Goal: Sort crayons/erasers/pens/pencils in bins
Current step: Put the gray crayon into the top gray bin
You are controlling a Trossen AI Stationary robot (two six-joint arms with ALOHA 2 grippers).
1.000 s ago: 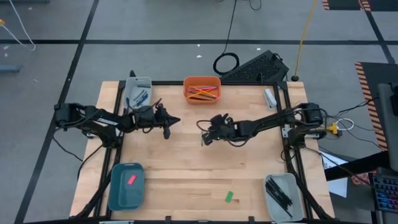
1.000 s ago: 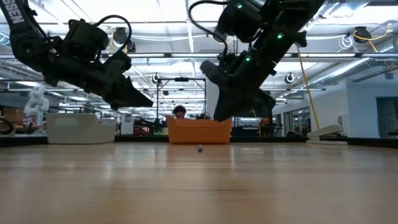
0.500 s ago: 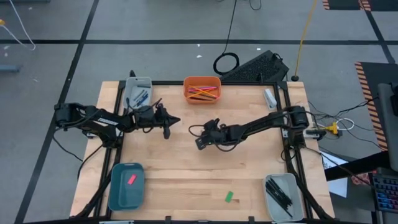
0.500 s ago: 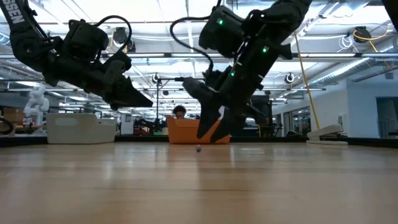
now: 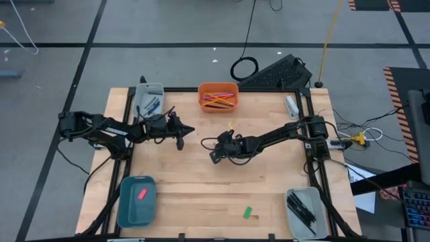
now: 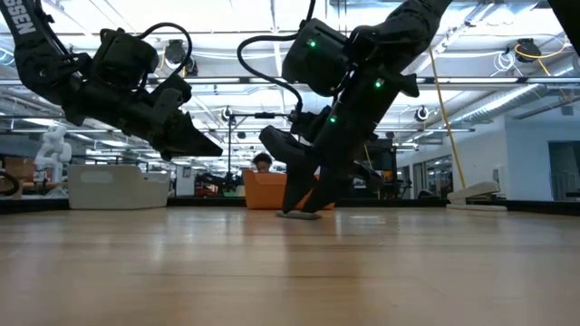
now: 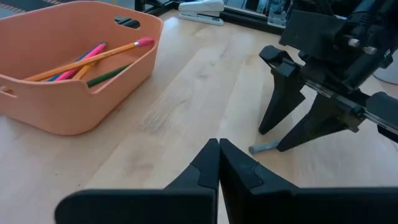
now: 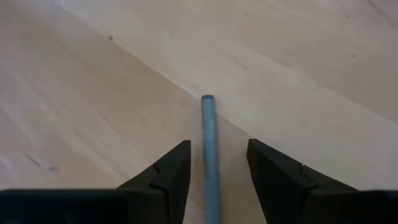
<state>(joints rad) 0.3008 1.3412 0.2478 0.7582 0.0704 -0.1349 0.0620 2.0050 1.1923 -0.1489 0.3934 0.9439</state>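
While the left arm waits above the surface [image 5: 201,188], the right gripper [image 5: 215,155] stands with its fingertips down on the wood, parted to a moderate gap on either side of a grey crayon [image 8: 209,155] that lies flat between them, untouched. The wrist view shows bare wood on both sides of the stick, its far end jutting out past the fingertips [image 8: 180,152]. Across the surface from it hangs the left gripper [image 5: 181,141], raised clear of the wood with its two fingers pressed together and nothing in them. Beyond both grippers sits the orange bin [image 5: 218,97] with bright pencils [image 7: 87,61] inside. Beside the left arm, a pale bin [image 5: 149,99] holds bluish sticks. Nearer the front edge, well apart from the right gripper, are a teal bin [image 5: 136,200] holding the pink eraser [image 5: 142,194], a loose green eraser [image 5: 247,212], and a pale bin of black pens [image 5: 302,210].
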